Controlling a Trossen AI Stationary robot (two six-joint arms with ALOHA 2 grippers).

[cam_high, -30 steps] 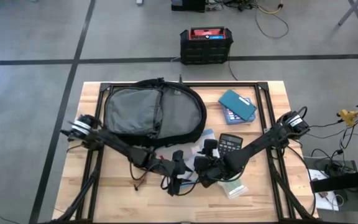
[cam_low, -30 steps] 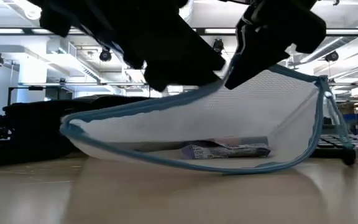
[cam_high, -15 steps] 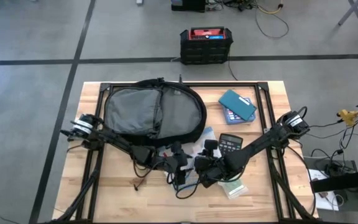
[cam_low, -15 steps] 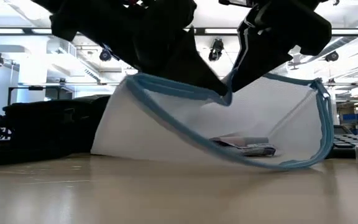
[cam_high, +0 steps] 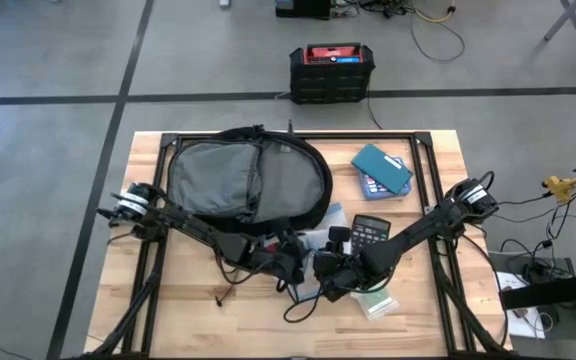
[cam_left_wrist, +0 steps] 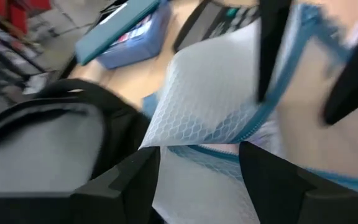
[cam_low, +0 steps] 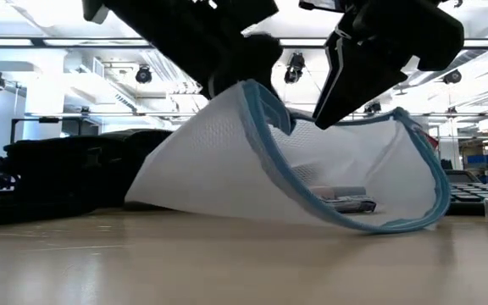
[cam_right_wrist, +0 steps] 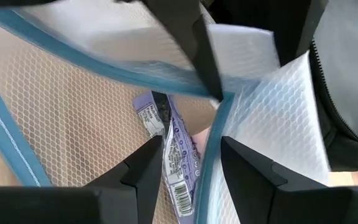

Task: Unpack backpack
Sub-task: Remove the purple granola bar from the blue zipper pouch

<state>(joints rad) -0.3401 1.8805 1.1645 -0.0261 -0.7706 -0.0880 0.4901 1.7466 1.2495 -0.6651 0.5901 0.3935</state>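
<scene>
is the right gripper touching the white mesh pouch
Touching. In the right wrist view the right gripper has its fingers on either side of the blue zipper edge of the white mesh pouch, not closed on it; the low view shows it part open at the pouch.

Mesh pouch [cam_low: 312, 169] before backpack [cam_high: 243, 180]; calculator [cam_high: 371, 232] right of pouch.

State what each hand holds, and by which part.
Both the left hand and right hand hold nothing, part open at the white mesh pouch by its blue zipper rim.

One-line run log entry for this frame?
phase: opening mesh pouch | left gripper: at pouch edge | right gripper: part open at pouch rim | backpack: behind
</scene>
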